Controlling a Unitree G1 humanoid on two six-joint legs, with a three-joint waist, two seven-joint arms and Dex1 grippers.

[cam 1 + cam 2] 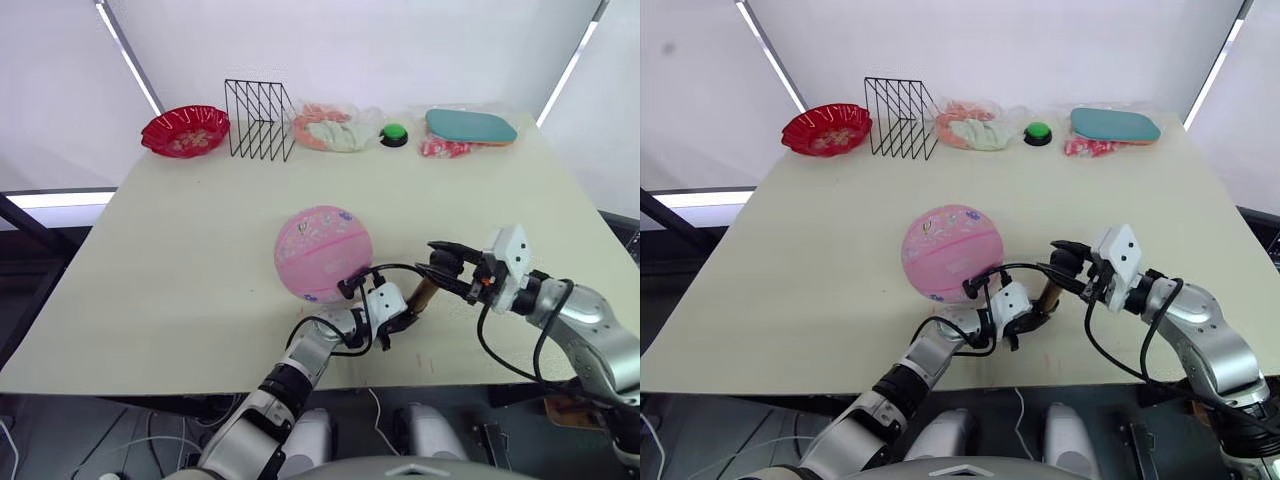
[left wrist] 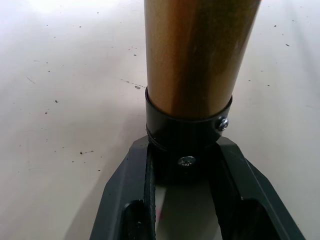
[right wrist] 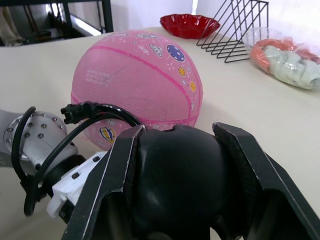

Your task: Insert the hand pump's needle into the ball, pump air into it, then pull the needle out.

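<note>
You've got the hand pump [image 1: 421, 297] strung between both arms right now, tilted over the near part of the table [image 1: 180, 260], with the ball [image 1: 323, 253] sitting round and full-looking just beside it, on the far-left side of the pump. Watch the ball first: nothing is bracing it, so any sideways tug on the thin black hose [image 1: 385, 268] that arcs toward it could roll it across the table, and I'd judge that could bend or yank the needle, which is too small to make out from here, so I can't tell you whether it is seated in the valve. Second risk: your two grips are on opposite ends, so if the stroke isn't in line with the gold barrel, the base may twist out of the lower clamp. Your left gripper [image 2: 185, 165] is closed on the pump's black bottom collar, both fingers pressed against it in the left wrist view. Your right gripper [image 3: 182, 165] is clamped around the black T-handle, fingers hugging the rounded knob on either side. Keep both holds firm.
</note>
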